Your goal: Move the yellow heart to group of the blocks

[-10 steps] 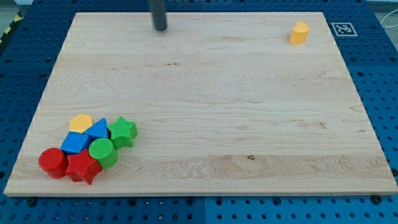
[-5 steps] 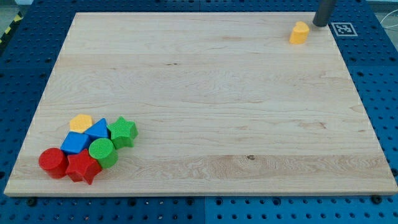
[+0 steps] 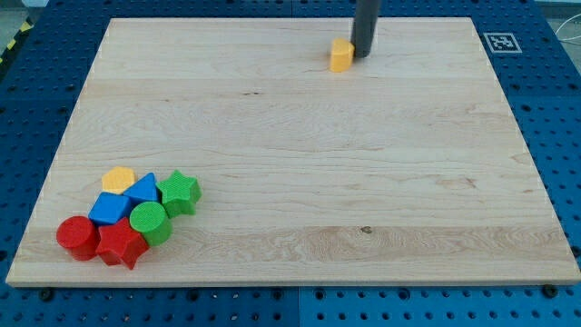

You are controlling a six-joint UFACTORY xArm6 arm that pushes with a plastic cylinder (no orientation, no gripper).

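Observation:
The yellow heart (image 3: 340, 55) lies near the view's top, a little right of the middle of the wooden board (image 3: 300, 154). My tip (image 3: 361, 55) touches its right side. The group of blocks sits at the view's bottom left: a yellow block (image 3: 118, 178), a blue triangle-like block (image 3: 143, 189), a blue block (image 3: 110, 209), a green star (image 3: 180, 192), a green cylinder (image 3: 149, 221), a red cylinder (image 3: 77, 236) and a red star (image 3: 121, 243). The heart is far from the group.
A black and white marker tag (image 3: 499, 42) sits off the board's top right corner. Blue perforated table (image 3: 27, 109) surrounds the board.
My tip swung from the top left to the top right beside the heart, then moved left, pushing the yellow heart leftward along the top. The group has not moved.

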